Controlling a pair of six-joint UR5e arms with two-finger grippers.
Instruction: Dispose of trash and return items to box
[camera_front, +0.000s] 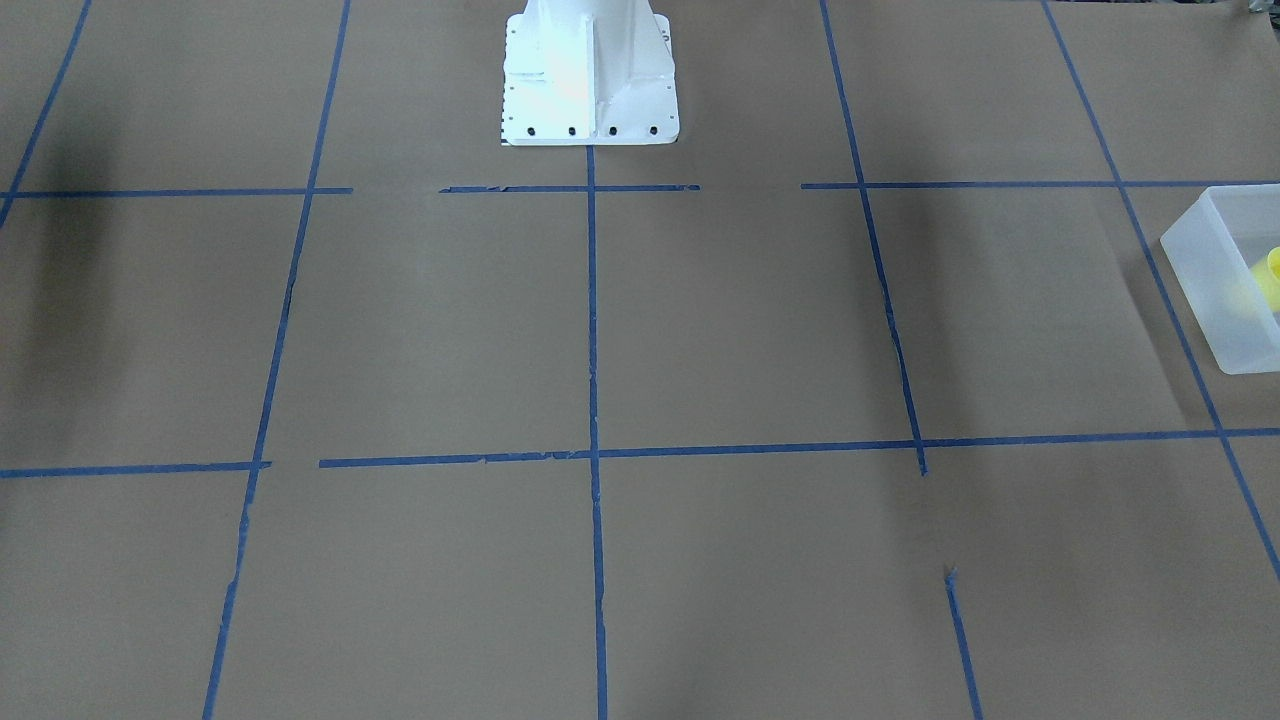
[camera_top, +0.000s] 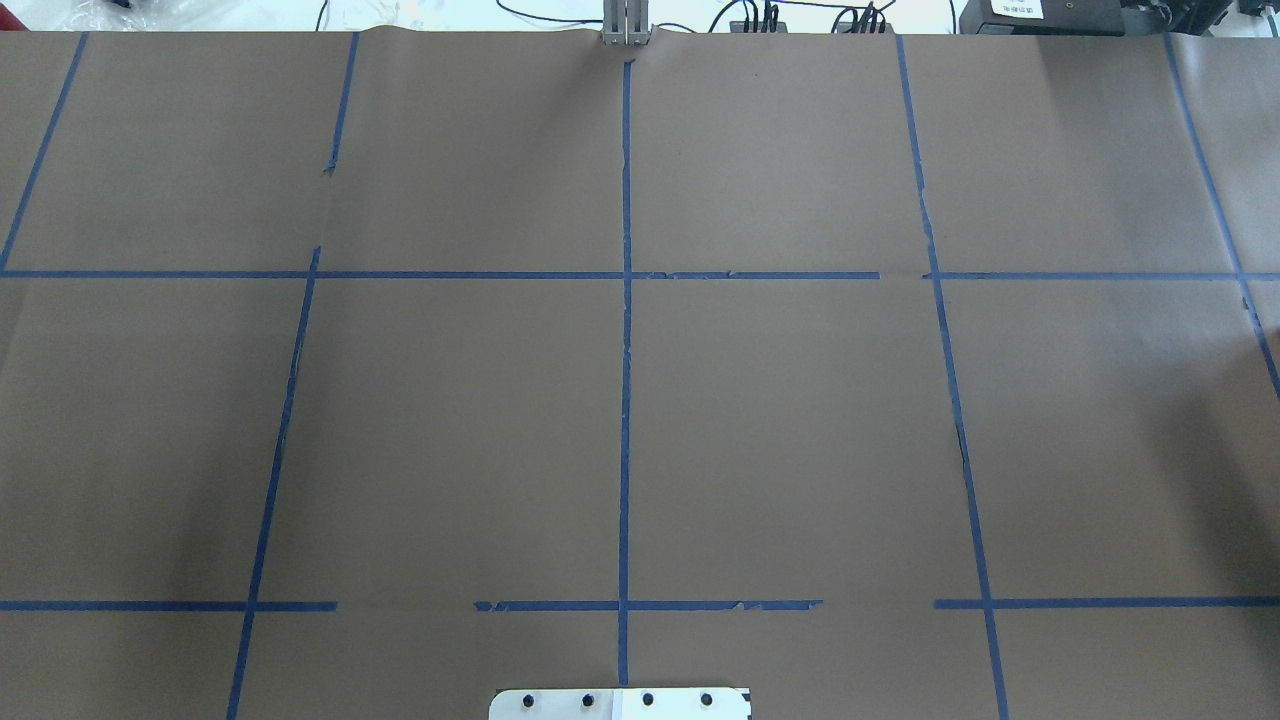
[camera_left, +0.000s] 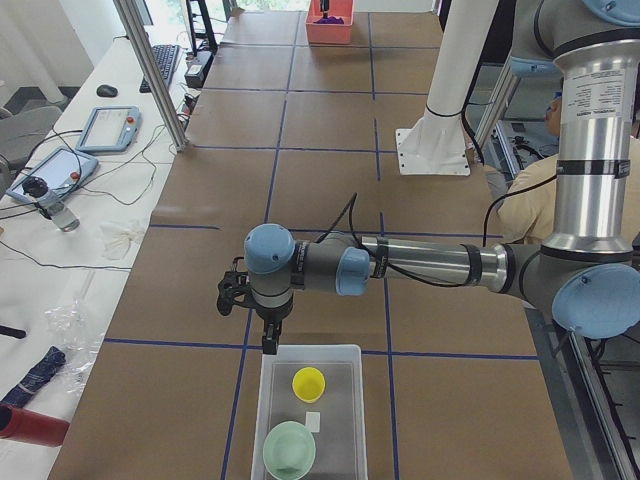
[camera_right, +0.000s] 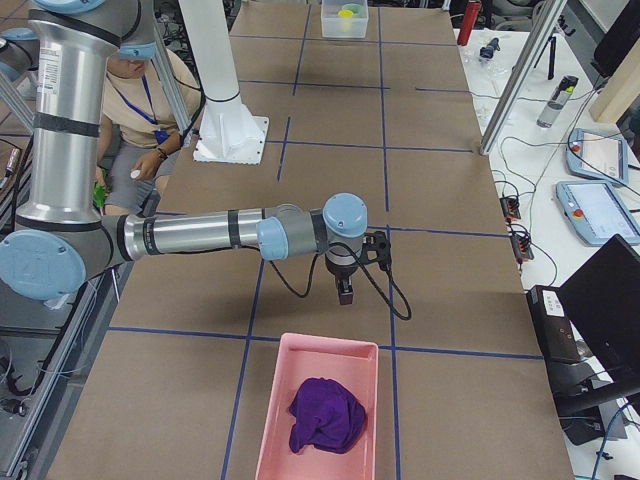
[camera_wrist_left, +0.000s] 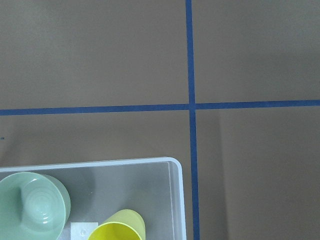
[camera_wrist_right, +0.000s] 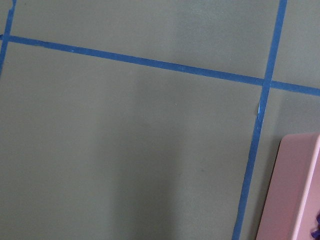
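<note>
Surface: a long table covered in brown paper, ruled into squares by blue tape, with the white robot pedestal at mid-edge. Left gripper: points down and hangs just beside the box's rim on the side toward the table's middle. It shows only from the table's end, so whether its jaws are parted or closed cannot be told; nothing is visibly held. Right gripper: points down over bare paper near a pink bin; jaw state likewise cannot be told, and nothing is visibly held. Box: frosted, at the table's left end, holding both items. Yellow cup: mouth up, nearer the gripper. Mint-green bowl: mouth up, beside the cup, with a small white label between them. Pink bin contents: a crumpled purple cloth. Judgement: the task looks essentially complete. Hazard: if the left arm dips or sweeps boxward while leaving, it could clip the rim, shoving the light box and toppling the cup.
</note>
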